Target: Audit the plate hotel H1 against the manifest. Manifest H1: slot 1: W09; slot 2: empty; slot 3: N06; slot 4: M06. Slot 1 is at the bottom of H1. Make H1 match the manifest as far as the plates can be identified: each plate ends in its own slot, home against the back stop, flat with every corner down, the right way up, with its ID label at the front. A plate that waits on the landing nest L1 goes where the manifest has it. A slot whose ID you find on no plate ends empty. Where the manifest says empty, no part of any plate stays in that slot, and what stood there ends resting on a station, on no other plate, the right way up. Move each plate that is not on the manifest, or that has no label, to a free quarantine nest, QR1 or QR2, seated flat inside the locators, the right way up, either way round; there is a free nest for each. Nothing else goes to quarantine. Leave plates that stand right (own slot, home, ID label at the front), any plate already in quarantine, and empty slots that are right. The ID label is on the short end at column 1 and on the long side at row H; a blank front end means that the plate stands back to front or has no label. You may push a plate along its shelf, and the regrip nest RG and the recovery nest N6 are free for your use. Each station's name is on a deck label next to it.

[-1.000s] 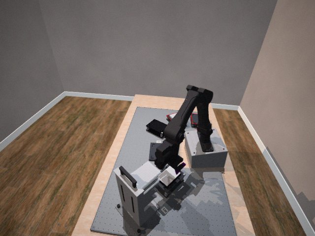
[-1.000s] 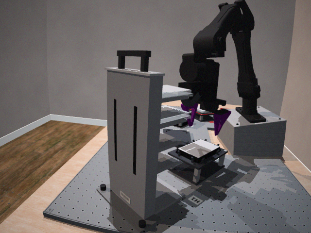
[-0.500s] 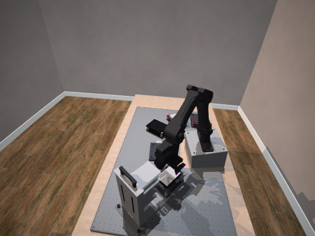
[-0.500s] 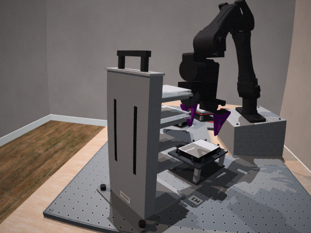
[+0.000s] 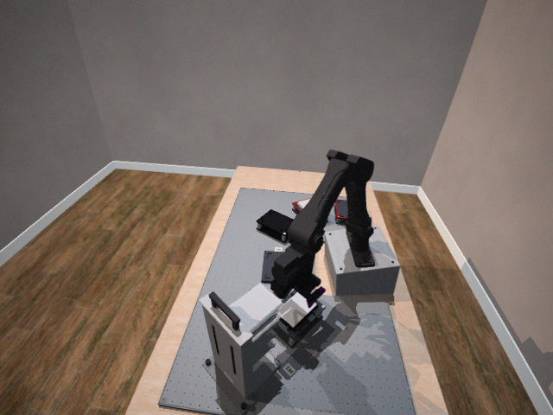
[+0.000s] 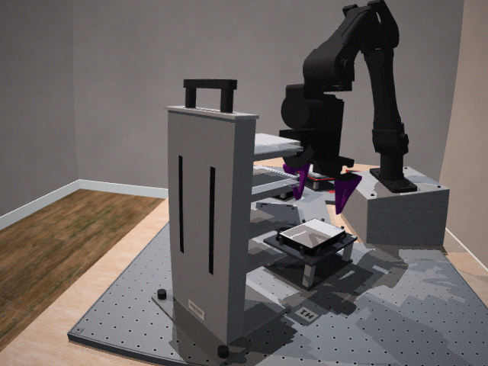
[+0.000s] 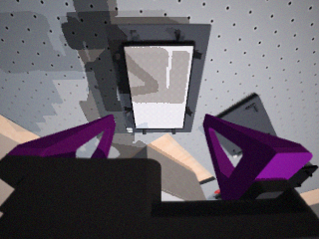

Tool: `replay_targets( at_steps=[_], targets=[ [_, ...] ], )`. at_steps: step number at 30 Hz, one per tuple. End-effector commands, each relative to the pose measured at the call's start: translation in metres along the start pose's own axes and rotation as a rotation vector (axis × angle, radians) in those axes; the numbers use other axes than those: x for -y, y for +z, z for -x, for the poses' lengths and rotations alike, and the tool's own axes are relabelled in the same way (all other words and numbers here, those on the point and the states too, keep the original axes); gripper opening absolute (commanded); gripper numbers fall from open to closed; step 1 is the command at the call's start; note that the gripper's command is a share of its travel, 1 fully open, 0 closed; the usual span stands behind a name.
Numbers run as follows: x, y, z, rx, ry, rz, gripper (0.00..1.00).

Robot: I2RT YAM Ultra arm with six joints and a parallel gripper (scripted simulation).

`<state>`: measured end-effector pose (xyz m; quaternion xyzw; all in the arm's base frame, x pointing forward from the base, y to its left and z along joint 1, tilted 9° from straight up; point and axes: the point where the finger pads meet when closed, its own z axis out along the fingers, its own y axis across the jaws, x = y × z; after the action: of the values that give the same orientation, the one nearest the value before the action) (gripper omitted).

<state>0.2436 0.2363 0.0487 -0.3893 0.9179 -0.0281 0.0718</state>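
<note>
The grey plate hotel H1 [image 6: 208, 197] stands at the front of the deck, with its shelves open towards the arm. A plate lies in the top slot [image 6: 274, 142] and another one slot lower [image 6: 271, 177]; the lower slots are mostly hidden. A pale plate [image 6: 313, 232] lies flat on the raised black landing nest in front of the hotel, and it also shows in the wrist view [image 7: 159, 87]. My gripper [image 6: 319, 197] with purple fingers is open and empty. It hangs well above this plate, fingers pointing down [image 7: 159, 134]. I cannot read any label.
The arm's grey pedestal [image 6: 393, 213] stands just right of the landing nest. Two red-edged quarantine nests [image 5: 308, 204] [image 5: 341, 207] lie at the back; one holds a plate [image 6: 323, 176]. A raised black nest [image 5: 274, 223] and a flat dark nest [image 5: 268, 265] lie behind the hotel.
</note>
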Motion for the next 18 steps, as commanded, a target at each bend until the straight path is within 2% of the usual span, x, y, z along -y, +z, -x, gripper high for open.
replay_targets(
  at_steps=[1, 18],
  targets=[
    [0.0, -0.001, 0.004, 0.019, -0.001, 0.001, 1.0],
    [0.0, 0.02, 0.005, 0.019, -0.001, 0.001, 1.0]
  ],
)
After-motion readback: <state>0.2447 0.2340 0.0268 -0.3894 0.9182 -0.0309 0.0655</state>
